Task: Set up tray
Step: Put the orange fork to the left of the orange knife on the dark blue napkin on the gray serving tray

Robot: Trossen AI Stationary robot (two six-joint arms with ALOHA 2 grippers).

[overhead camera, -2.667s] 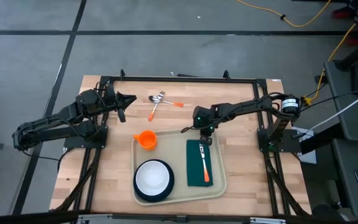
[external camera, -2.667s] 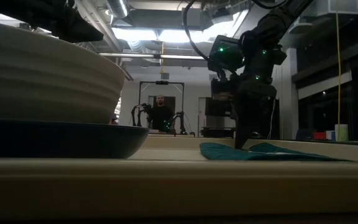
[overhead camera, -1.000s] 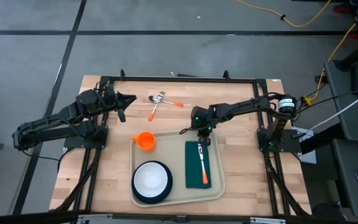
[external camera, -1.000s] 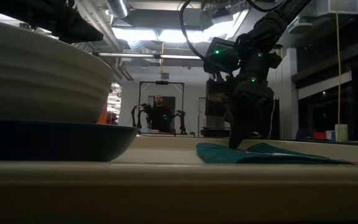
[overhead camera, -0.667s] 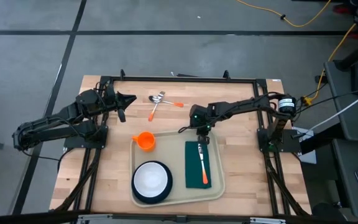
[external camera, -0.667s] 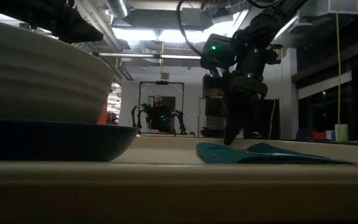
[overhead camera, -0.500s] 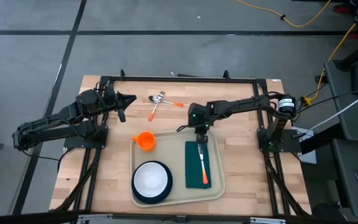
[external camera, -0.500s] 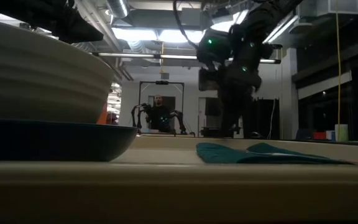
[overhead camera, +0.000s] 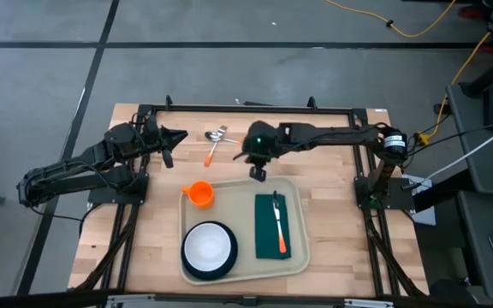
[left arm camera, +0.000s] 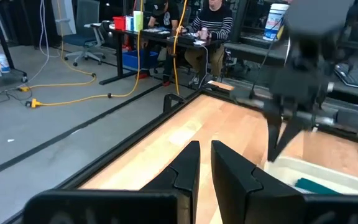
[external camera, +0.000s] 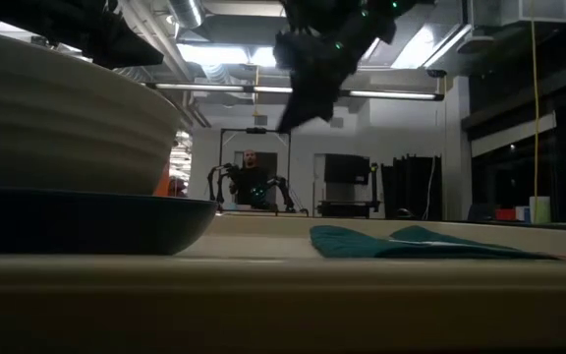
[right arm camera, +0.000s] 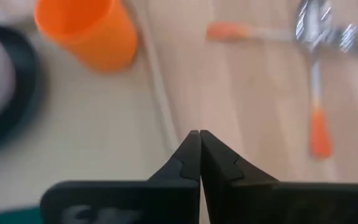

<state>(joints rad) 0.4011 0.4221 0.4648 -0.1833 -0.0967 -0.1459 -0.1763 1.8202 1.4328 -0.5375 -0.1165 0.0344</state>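
The beige tray (overhead camera: 240, 190) lies on the wooden table. It carries an orange cup (overhead camera: 200, 192), a white bowl (overhead camera: 210, 244) on a dark plate, and a green napkin (overhead camera: 273, 224) with an orange-handled knife (overhead camera: 278, 222) on top. An orange-handled spoon and fork lie on the bare table beyond the tray. My right gripper (overhead camera: 256, 173) hovers shut and empty above the tray's far rim (right arm camera: 157, 81), between the cup (right arm camera: 86, 31) and the spoon (right arm camera: 316, 37). My left gripper (overhead camera: 178, 135) waits at the table's far left, shut but for a narrow slit (left arm camera: 204, 152).
A dark metal frame (overhead camera: 246, 108) runs round the table's far edge and sides. Bare wood lies between the spoon and the tray (overhead camera: 229, 167). In the low view the bowl (external camera: 67, 118) fills the left foreground, and a person sits in the room behind (external camera: 254, 177).
My right gripper has risen from the far end of the napkin and swung toward the table's left and far edge, now over the tray's far rim near the spoon. The knife stays flat on the napkin.
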